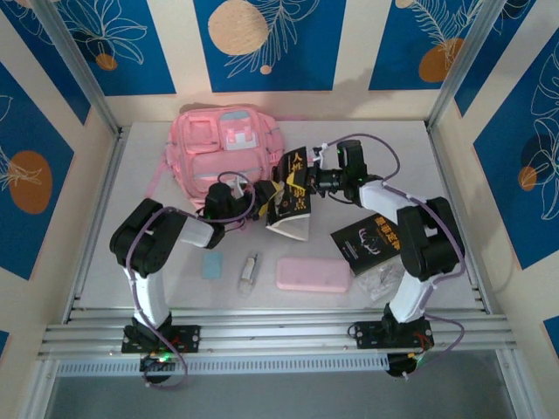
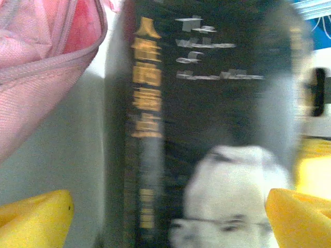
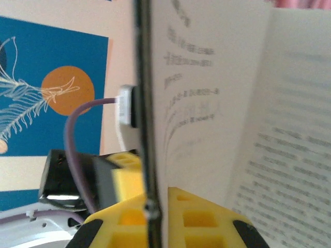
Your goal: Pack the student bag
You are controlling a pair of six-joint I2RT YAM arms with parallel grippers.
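White table [image 1: 437, 166] underneath everything. At its far middle, a little left of centre, lying flat: pink bag [image 1: 225, 144], long axis running far to near, zip mouth apparently at the near end, judging by the gaping pink zip edge at upper left of the left wrist view.

Just beside the bag's near right corner, lifted off the table: open book [image 1: 293, 196], black cover, spine tilted roughly far to near, pages hanging down. Near the right arm, flat on the table: shut book [image 1: 367, 240]. Near the front edge: pink case [image 1: 313, 275].

Clamped on the open book's cover edge: right gripper [image 3: 155, 214], yellow fingers pressed together from both sides. Facing the same cover from the left, between bag and book: left gripper [image 2: 165, 222], fingers spread wide apart, holding nothing; too blurred to judge contact.

So, for the coming move: bag mouth left and far of the book, left gripper nearer to it, likely best placed to hold it open for a spine-first slide in.

Smallest: clear wrapper [image 1: 382, 281], blue slab [image 1: 213, 264], white stick [image 1: 251, 269].
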